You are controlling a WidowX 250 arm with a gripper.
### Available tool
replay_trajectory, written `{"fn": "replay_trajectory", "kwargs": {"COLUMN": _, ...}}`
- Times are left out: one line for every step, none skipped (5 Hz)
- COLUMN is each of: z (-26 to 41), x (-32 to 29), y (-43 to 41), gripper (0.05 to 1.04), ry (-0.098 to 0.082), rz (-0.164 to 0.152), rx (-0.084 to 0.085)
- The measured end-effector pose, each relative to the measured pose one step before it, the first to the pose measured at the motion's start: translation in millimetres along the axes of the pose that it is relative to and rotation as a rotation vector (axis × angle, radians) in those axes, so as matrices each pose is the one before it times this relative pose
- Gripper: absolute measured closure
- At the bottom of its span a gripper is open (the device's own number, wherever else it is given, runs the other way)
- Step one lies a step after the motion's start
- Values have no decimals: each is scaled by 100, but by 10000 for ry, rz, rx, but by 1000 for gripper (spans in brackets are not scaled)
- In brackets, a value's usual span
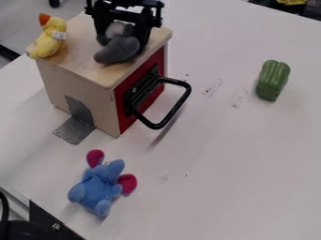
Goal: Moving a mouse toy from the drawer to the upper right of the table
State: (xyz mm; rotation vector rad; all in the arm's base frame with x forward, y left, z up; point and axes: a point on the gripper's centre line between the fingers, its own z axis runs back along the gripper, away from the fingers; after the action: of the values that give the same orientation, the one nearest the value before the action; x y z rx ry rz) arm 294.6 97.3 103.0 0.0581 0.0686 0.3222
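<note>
Gray mouse toy (118,50) is at 11 o'clock, lying on the wooden drawer box's flat top (81,56). Gripper (122,41) hangs straight down over its head end, presumably so it can lift vertically, clear of the yellow duck plush (49,38) at 10-11. Can't tell if the pincer is wide or clamped on the mouse; confirm grip before lifting. Black handle (179,107) juts toward 4, so carry high toward 1-2, and set down beside the green bell pepper (272,80), not on it.
</note>
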Motion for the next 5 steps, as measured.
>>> {"fn": "replay_trajectory", "kwargs": {"z": 308, "x": -655, "y": -26, "gripper": 542, "ry": -117, "rz": 41, "rx": -80}}
{"fn": "replay_trajectory", "kwargs": {"z": 583, "x": 108, "y": -1206, "gripper": 600, "ry": -135, "rz": -40, "rx": -422}}
{"fn": "replay_trajectory", "kwargs": {"z": 2608, "x": 2526, "y": -3091, "gripper": 604, "ry": -846, "rz": -504, "rx": -430}}
{"fn": "replay_trajectory", "kwargs": {"z": -298, "x": 2577, "y": -2669, "gripper": 604, "ry": -111, "rz": -574, "rx": 6}}
{"fn": "replay_trajectory", "kwargs": {"z": -1299, "x": 3005, "y": -796, "gripper": 605, "ry": -152, "rz": -266, "rx": 164}}
